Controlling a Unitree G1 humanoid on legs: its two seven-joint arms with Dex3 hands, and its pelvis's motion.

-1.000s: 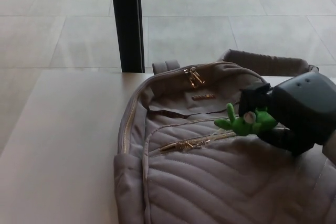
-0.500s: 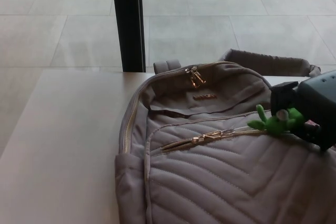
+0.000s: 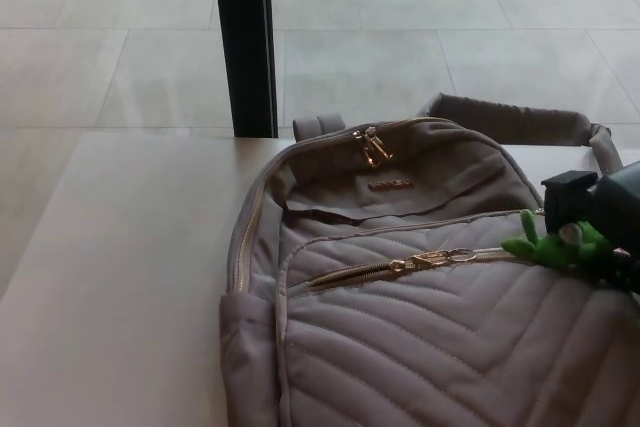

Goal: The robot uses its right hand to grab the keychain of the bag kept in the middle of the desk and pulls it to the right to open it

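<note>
Black right robot hand (image 3: 598, 215) at the right frame edge, fingers closed around the green frog-shaped keychain (image 3: 555, 244), which hangs off the gold zipper pull (image 3: 432, 260) on the grey quilted fabric backpack (image 3: 400, 307) lying mid-desk (image 3: 110, 277).

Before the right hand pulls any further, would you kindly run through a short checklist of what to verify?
1. Right hand holding the green keychain: ok, it sits against the toy at the picture's right edge.
2. Keychain linked to the gold zipper pull: ok, a ring joins them.
3. Front pocket zipper opening: ok, partly open left of the pull.
4. Grey backpack flat on the desk: ok.
5. Room to pull further right: cannot tell, the hand is cut off by the frame.
6. Left hand: not in view.
</note>
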